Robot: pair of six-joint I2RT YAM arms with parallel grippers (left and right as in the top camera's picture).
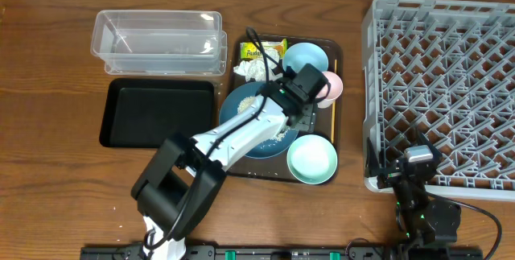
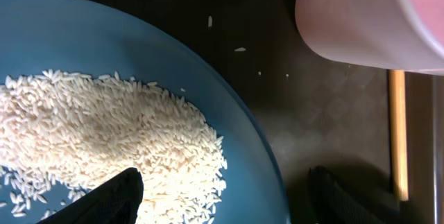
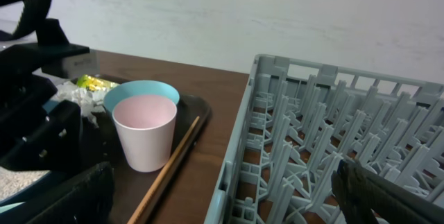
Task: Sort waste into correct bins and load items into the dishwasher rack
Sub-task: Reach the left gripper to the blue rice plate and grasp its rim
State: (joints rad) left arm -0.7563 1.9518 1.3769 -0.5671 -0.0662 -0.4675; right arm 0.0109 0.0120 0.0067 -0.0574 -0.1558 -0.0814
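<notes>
- Hovering low over the large dark blue plate (image 2: pixel 104 37), the left gripper (image 2: pixel 222 200) has its black fingers spread wide and grips nothing. One finger (image 2: pixel 114 196) sits above the rice, and the other is past the plate's rim, over the tray floor.
- A heap of loose white rice grains (image 2: pixel 104 134) lies on the plate, with a few stray grains on the brown serving tray (image 2: pixel 326 113) under it.
- A small pink-and-white cup (image 2: pixel 361 16) stands upright just beside the plate. A thin orange stick (image 2: pixel 397 134) lies along the tray's right edge.
- A crumpled white tissue (image 1: pixel 252 68) and a yellow-green printed snack wrapper (image 1: pixel 264 49) sit in the tray's far left corner. One pale blue bowl (image 1: pixel 306 55) is behind the cup, and a second pale blue bowl (image 1: pixel 312 159) is at the tray's corner nearest the robot.
- Left of the brown tray sit a clear plastic rectangular tub (image 1: pixel 157 43) and a shallow black rectangular tray (image 1: pixel 157 113).
- The right gripper (image 3: pixel 229 203) has its fingers fully apart, holding nothing, at the robot-side edge of the large square grey plastic rack (image 1: pixel 442 91).
</notes>
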